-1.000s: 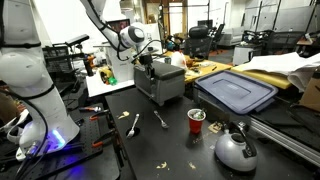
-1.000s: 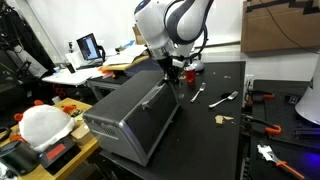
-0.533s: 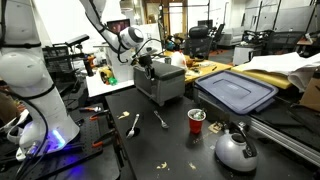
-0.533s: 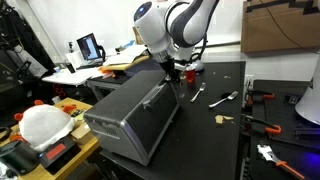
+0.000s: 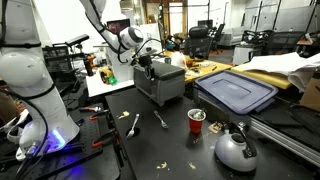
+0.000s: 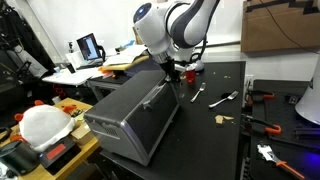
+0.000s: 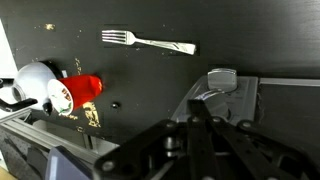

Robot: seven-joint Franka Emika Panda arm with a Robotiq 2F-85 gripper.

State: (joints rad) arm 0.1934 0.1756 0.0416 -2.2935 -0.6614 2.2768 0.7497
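Arm [image 6: 172, 25] angles downward, end effector [image 6: 170, 73] closed tight

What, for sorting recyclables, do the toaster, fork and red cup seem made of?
Toaster: probably brushed steel, grey with a dull sheen.
Fork: metal, silvery with bright glints.
Red cup: likely plastic, evenly red and smooth, though coated paper is possible.

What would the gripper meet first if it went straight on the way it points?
Most likely the grey metal box. The gripper, jaws shut, points down at the box's upper edge. Depth is unclear, so it may already touch, or could slip past onto the black table.
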